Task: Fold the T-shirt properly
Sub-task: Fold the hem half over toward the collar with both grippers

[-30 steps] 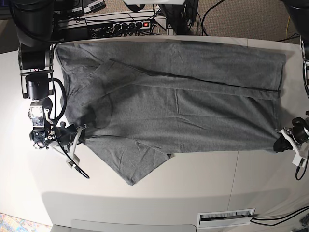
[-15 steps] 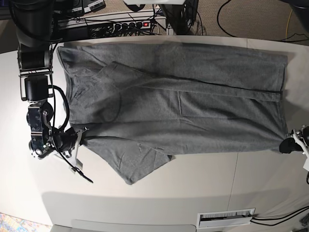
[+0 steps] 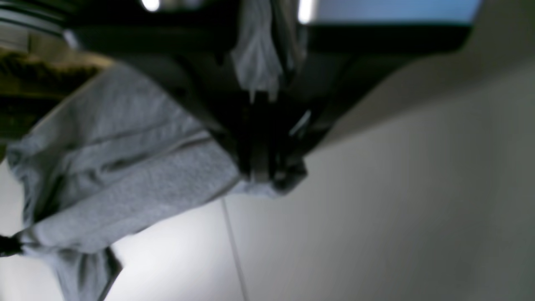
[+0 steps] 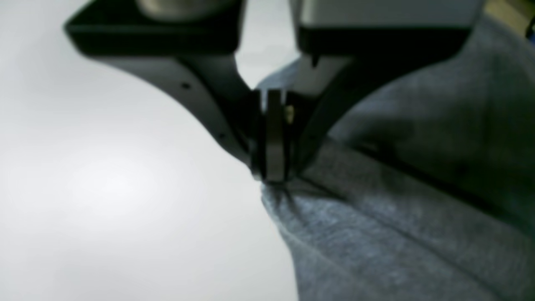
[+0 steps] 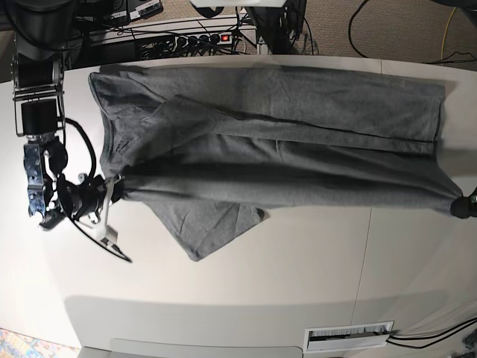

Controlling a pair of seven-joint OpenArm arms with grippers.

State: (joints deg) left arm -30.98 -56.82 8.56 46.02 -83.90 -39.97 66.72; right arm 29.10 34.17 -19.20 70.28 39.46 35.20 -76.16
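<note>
The grey T-shirt (image 5: 283, 142) lies lengthwise across the white table (image 5: 298, 283), its near edge pulled taut between both grippers. At the left of the base view my right gripper (image 5: 117, 189) is shut on the shirt's shoulder edge; the right wrist view shows its closed jaws (image 4: 271, 171) pinching cloth (image 4: 397, 234). At the far right my left gripper (image 5: 463, 206) is shut on the hem corner, partly cut off by the frame edge. In the left wrist view the closed fingers (image 3: 261, 175) hold grey fabric (image 3: 125, 167). One sleeve (image 5: 209, 227) hangs toward the table's front.
A power strip with cables (image 5: 201, 37) runs behind the table's back edge. A white slotted plate (image 5: 349, 335) sits at the front edge. A seam (image 5: 365, 253) crosses the table right of centre.
Both grippers have drawn apart and toward the back with the shirt's near edge, stretching it taut. The left gripper has slid nearly out of the base view's right edge.
</note>
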